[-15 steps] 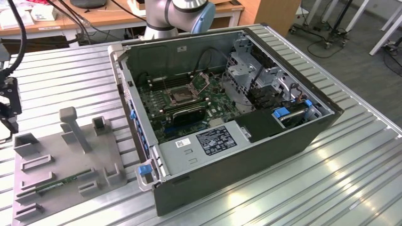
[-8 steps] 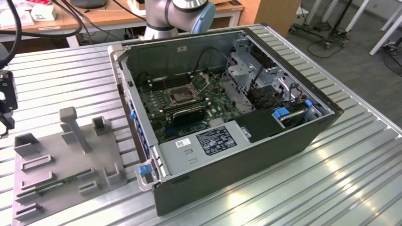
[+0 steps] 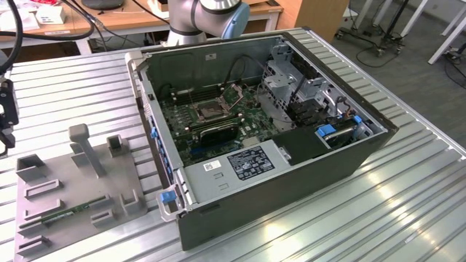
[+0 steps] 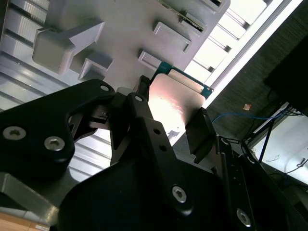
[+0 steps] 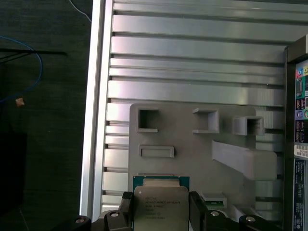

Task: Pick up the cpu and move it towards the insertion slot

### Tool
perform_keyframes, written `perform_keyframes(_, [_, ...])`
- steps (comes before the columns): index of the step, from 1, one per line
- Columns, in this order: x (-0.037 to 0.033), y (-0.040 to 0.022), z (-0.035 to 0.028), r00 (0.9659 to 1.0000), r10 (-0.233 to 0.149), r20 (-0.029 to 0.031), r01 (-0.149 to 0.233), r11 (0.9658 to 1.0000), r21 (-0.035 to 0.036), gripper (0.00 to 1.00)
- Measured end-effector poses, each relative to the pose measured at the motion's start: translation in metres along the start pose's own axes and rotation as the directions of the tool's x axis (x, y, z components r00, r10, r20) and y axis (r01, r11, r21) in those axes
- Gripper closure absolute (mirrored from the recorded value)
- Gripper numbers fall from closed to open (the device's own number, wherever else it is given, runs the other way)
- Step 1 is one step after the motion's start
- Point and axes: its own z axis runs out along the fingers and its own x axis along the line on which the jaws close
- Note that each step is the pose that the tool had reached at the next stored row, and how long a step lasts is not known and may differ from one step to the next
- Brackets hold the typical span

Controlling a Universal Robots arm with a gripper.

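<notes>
The cpu [image 5: 161, 204] is a flat square chip with a silvery top and a green rim, also seen as cpu [image 4: 175, 103]. My gripper [image 5: 161, 212] is shut on it, one black finger [image 5: 126, 211] on each of two opposite edges. In both wrist views the chip hangs over the edge of the grey fixture plate [image 5: 192, 159]. In the exterior view my gripper [image 3: 6, 134] is at the far left edge, beside that plate [image 3: 80, 185]. The insertion slot [image 3: 206, 112], a dark square socket in a metal frame, lies on the green board inside the open computer case [image 3: 291, 180], well away toward the exterior view's right.
The grey plate carries raised blocks, a tall post [image 3: 86, 150] and a green memory stick [image 3: 69, 213]. The case walls rise around the board, with cables and a drive cage [image 3: 291, 87] inside. The ribbed metal table [image 3: 393, 207] surrounds everything; its edge [image 5: 91, 120] drops to dark floor.
</notes>
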Motion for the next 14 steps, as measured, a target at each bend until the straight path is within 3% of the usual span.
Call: perform_keyframes(14, [0.0, 0.0003, -0.008, 1.0, 0.0, 0.0001, 0.0, 1.0, -0.0001, 0.45])
